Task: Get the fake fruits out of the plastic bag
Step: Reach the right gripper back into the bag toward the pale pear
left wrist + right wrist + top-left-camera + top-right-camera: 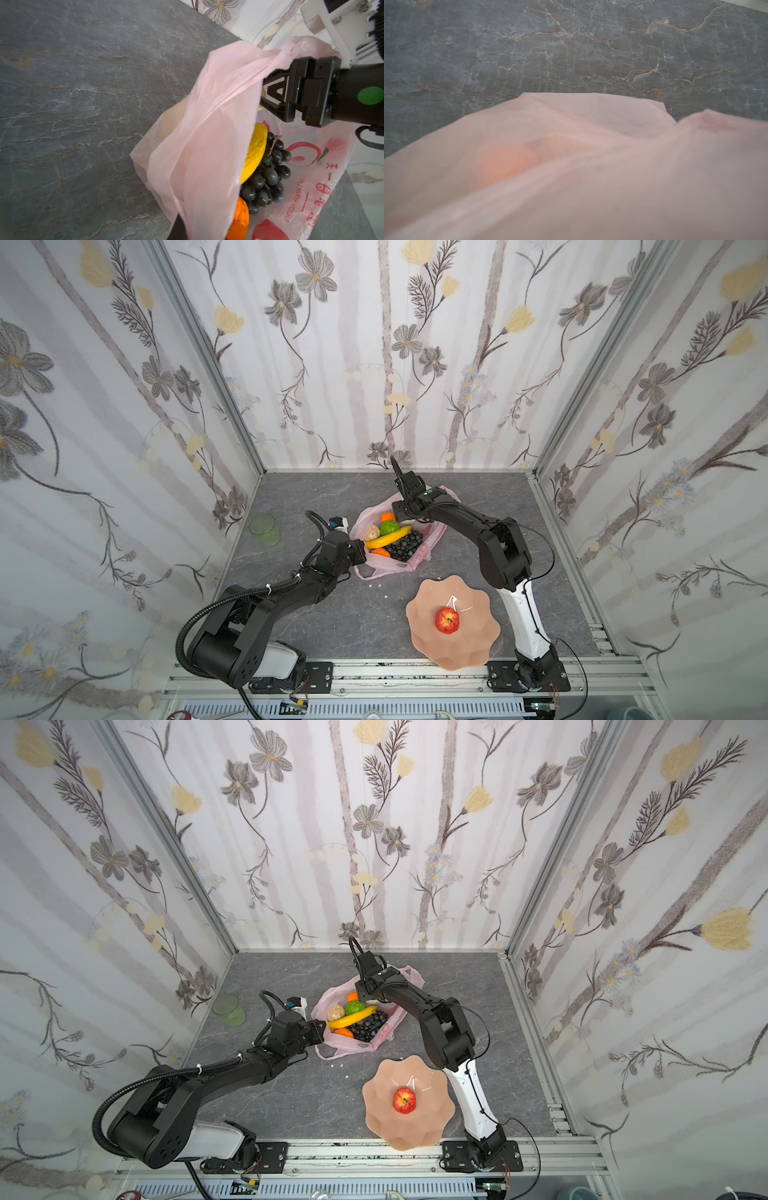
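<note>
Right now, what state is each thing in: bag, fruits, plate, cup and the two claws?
plastic bag, lying on the table, mouth open.
left claw, shut on the bag's rim.
right claw, jaws apart inside the bag's mouth, tips hidden.
banana, in the bag.
grapes, in the bag.
green fruit, in the bag.
apple, out, on the plate.
plate, upright, holding the apple only.
cup, upright, looks empty.

Blurred bag (571, 176) filling right wrist view, right gripper (270, 93) tips hidden behind its film, orange (239, 220) showing faintly through it
</note>
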Action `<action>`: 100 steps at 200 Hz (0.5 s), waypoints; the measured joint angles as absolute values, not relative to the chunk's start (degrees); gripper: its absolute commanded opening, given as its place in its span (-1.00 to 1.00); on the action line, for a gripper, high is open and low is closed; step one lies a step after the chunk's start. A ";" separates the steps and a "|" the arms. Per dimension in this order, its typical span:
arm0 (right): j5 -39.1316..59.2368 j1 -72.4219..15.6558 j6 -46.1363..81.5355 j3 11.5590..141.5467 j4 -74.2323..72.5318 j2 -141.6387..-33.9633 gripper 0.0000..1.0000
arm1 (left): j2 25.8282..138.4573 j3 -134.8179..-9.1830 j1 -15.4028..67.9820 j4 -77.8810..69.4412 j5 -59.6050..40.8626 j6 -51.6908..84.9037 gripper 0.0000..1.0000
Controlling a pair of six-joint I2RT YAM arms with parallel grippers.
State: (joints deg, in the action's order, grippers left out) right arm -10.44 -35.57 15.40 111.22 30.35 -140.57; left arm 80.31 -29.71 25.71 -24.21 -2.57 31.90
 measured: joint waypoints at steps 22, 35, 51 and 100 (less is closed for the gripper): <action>-10.79 -35.33 15.31 112.42 30.63 -141.64 0.55 | 80.31 -29.71 25.71 -24.21 -2.57 31.90 -0.76; -10.85 -35.27 15.09 113.16 30.63 -142.28 0.60 | 80.31 -29.71 25.71 -24.21 -2.57 31.90 -0.77; -10.90 -35.22 14.90 114.06 30.72 -143.04 0.64 | 80.31 -29.71 25.71 -24.21 -2.57 31.90 -0.76; -10.26 -34.74 14.90 117.73 31.09 -145.60 0.65 | 80.31 -29.71 25.71 -24.21 -2.59 31.90 -0.76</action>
